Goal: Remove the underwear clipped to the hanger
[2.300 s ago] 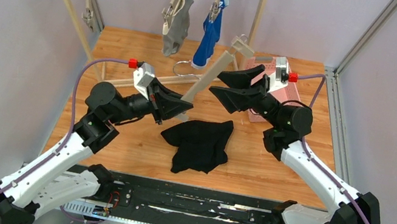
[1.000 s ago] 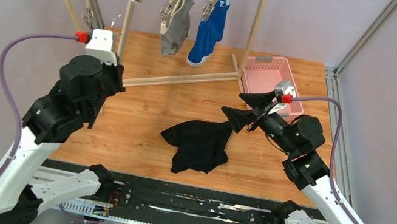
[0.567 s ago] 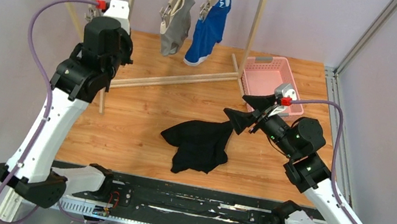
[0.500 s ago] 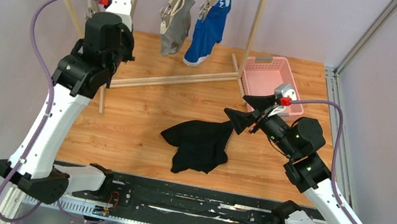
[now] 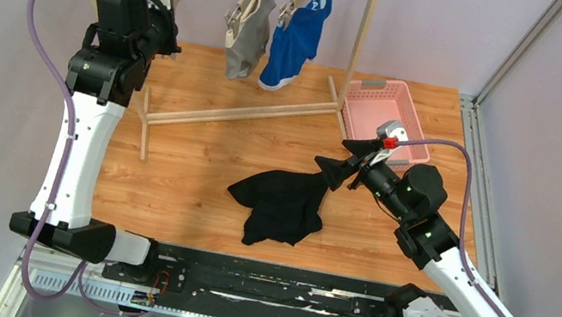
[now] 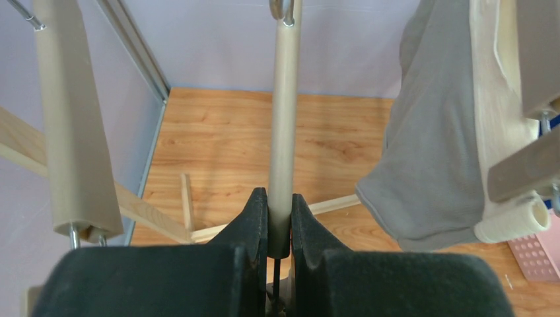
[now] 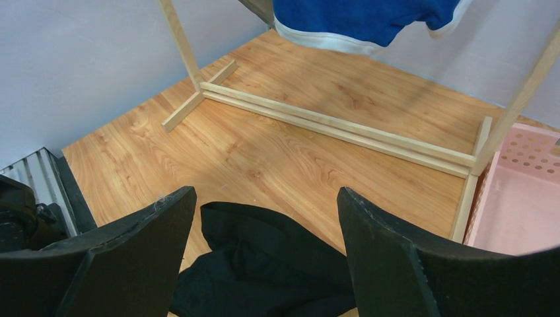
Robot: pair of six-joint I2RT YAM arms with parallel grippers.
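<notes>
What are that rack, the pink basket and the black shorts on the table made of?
Rack: pale wood, seemingly unvarnished, in square-cut matte bars. Pink basket: probably moulded plastic, smooth with rows of holes. Black shorts: soft matte fabric, lying crumpled; the fibre cannot be told.

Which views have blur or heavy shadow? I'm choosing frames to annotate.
Top external: evenly lit and sharp, though the black underwear shows little detail. Left wrist: the left hand is dark and featureless, the hanger it clamps crisp. Right wrist: the right hand underexposed, table sharp.
</notes>
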